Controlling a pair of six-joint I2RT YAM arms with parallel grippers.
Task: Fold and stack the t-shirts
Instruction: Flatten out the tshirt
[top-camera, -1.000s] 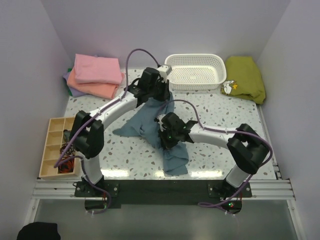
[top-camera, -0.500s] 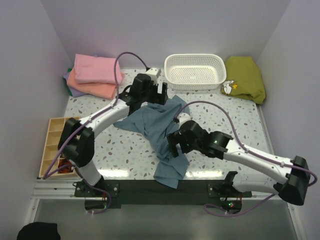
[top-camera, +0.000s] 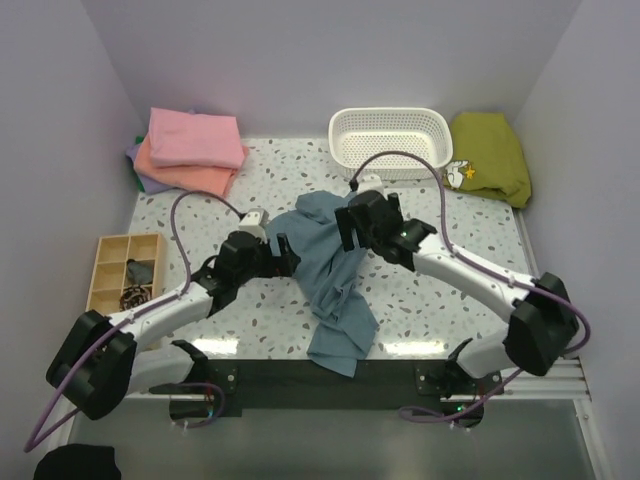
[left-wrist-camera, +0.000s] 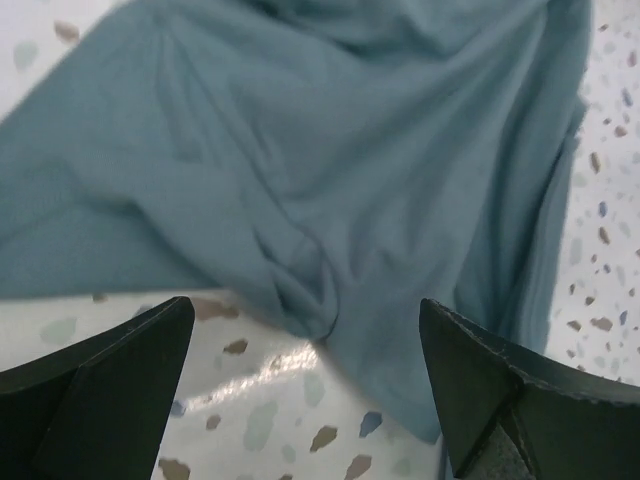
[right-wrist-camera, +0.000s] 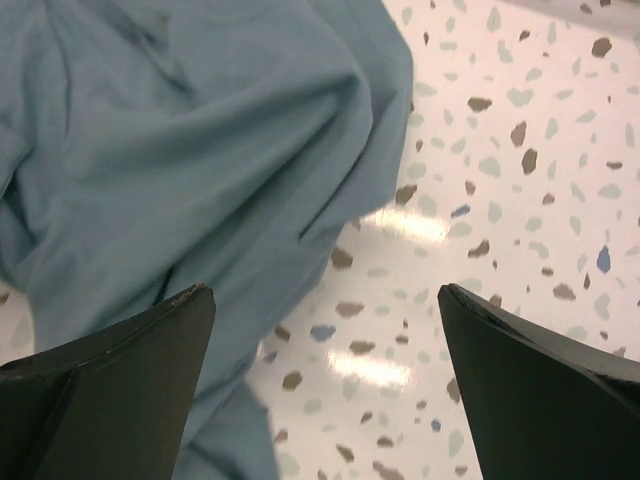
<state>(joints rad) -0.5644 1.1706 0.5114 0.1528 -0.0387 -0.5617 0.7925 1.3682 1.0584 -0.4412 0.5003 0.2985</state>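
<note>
Blue-grey t-shirt (top-camera: 335, 275): unfolded, bunched and twisted, lying near-to-far across the middle of the table (top-camera: 450, 240). Its near end reaches past the speckled top onto the dark strip at the near edge.

My left pincer (left-wrist-camera: 305, 320): jaws spread wide, nothing in them. It sits low at the shirt's left side, pointing at a creased ridge of cloth with bare table just under it.

My right pincer (right-wrist-camera: 325, 295): also spread wide and empty. It is farther back, over the shirt's far right border, with cloth on its left and bare table on its right.

Risks, as I judge them:
- The overhanging near end is the worst one. Any pull toward the near edge, or a lift from only one side, could let the shirt's weight drag it off the table.
- The cloth is layered and ridged. A pinch on the ridge may catch two or more layers, and the shirt would then lift as a knot instead of spreading flat.
- I cannot pick out a sleeve, hem or collar with confidence, so a grab could land on the wrong part and skew the fold.

Far left: a folded stack, with pink shirt (top-camera: 195, 138) over salmon shirt (top-camera: 185, 178) over lavender shirt (top-camera: 143, 178), well apart from the blue-grey one.

Labels: no neck label shows on the blue-grey shirt in any view. The olive garment (top-camera: 490, 145) at far right carries a small white and yellow print, with no legible writing.
</note>
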